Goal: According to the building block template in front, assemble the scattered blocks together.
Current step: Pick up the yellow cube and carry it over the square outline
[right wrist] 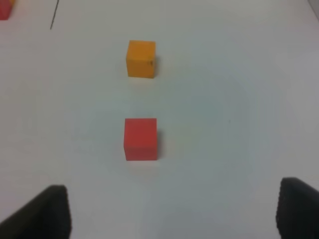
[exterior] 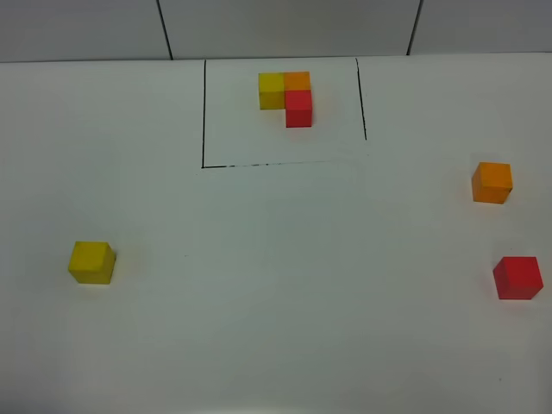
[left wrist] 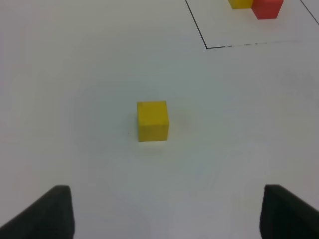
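The building block template (exterior: 286,97) is an L of yellow, orange and red cubes inside a thin black outline (exterior: 203,112) at the back middle. The scattered yellow block (exterior: 91,262) sits at the left, the orange block (exterior: 492,182) and the red block (exterior: 517,278) at the right. My left gripper (left wrist: 167,219) is open and empty, short of the yellow block (left wrist: 153,121). My right gripper (right wrist: 172,214) is open and empty, short of the red block (right wrist: 140,139), with the orange block (right wrist: 141,59) beyond it. Neither gripper shows in the exterior high view.
The white table (exterior: 276,285) fills the view, with a grey wall (exterior: 285,26) behind its back edge. Part of the template (left wrist: 266,7) and the corner of its outline (left wrist: 207,47) show in the left wrist view.
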### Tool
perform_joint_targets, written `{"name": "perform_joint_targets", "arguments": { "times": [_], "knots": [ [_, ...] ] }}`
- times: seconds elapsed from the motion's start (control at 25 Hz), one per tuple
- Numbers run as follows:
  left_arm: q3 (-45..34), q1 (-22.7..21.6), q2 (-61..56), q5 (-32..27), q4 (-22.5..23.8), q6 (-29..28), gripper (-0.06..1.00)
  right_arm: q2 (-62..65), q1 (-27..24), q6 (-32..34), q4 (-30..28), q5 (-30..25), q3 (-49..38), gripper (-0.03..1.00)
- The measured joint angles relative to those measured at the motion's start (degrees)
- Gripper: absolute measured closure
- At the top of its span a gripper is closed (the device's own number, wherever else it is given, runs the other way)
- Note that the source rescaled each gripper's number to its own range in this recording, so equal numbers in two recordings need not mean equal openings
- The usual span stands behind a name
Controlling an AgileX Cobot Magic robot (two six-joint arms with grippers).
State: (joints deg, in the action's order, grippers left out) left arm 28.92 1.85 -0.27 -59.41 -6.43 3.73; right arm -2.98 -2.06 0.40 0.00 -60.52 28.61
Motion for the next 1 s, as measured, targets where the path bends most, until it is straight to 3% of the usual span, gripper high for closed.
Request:
{"name": "perform_joint_targets", "arguments": {
  "times": [1.0],
  "knots": [
    [0.00,0.00,0.00,0.00,0.00,0.00,0.24,0.00,0.00,0.00,0.00,0.00,0.00,0.21]
  ]
}}
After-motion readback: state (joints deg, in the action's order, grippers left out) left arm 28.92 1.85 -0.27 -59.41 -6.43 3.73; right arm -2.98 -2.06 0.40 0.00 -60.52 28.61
